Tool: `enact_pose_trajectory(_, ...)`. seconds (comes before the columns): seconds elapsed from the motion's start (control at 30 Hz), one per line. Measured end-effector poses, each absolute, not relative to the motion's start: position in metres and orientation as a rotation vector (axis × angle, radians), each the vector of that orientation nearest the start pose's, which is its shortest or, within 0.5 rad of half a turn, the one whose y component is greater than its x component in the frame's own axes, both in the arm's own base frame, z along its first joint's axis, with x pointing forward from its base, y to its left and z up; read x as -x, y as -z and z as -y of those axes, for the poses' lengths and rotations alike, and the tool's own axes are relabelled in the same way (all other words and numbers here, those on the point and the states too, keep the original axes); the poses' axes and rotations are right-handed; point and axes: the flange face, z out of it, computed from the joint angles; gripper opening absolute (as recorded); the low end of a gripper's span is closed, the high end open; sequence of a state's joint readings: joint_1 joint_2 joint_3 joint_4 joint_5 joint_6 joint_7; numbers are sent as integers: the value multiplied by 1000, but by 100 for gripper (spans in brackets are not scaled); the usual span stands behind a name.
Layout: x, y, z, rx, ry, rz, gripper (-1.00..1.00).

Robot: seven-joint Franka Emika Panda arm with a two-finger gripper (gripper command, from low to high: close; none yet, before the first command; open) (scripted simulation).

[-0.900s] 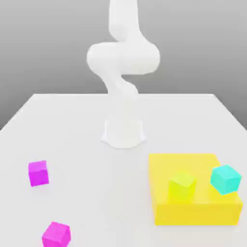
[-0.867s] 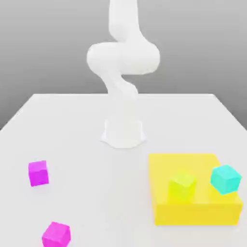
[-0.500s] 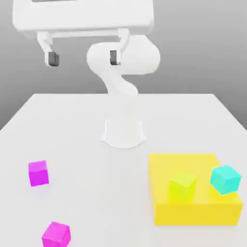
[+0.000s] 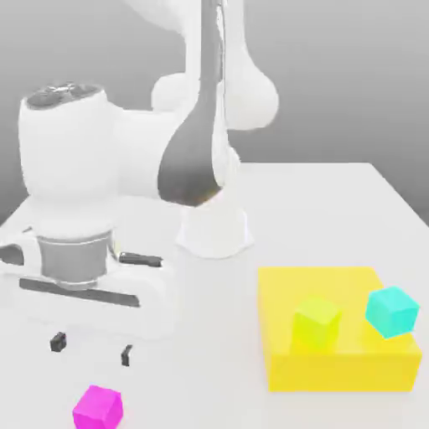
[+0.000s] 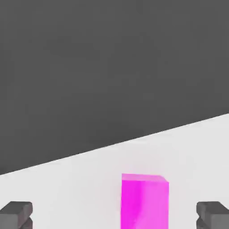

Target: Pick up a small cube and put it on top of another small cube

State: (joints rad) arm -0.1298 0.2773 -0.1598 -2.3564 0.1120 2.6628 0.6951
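I see the small cube point(image 4: 98, 409) plain bright magenta, flat-faced, sharp-edged, sitting slightly turned on the white table point(image 4: 214, 314), near the exterior view's bottom edge toward the left; far smaller than the yellow block point(image 4: 339, 369). My gripper point(image 4: 92, 348) is wide open, nothing between its fingertips, hanging above the table near that cube; in the hand view a magenta cube point(image 5: 144, 203) has a paler top strip, fingertips well apart either side.
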Motion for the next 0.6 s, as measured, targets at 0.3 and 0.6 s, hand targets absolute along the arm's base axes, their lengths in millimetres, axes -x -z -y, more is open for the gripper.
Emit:
enact_pose_trajectory(0.3,-486,-132,159,2688,1,-1627,-100)
enact_pose_trajectory(0.6,-488,-189,148,2698,-3,-1599,-100)
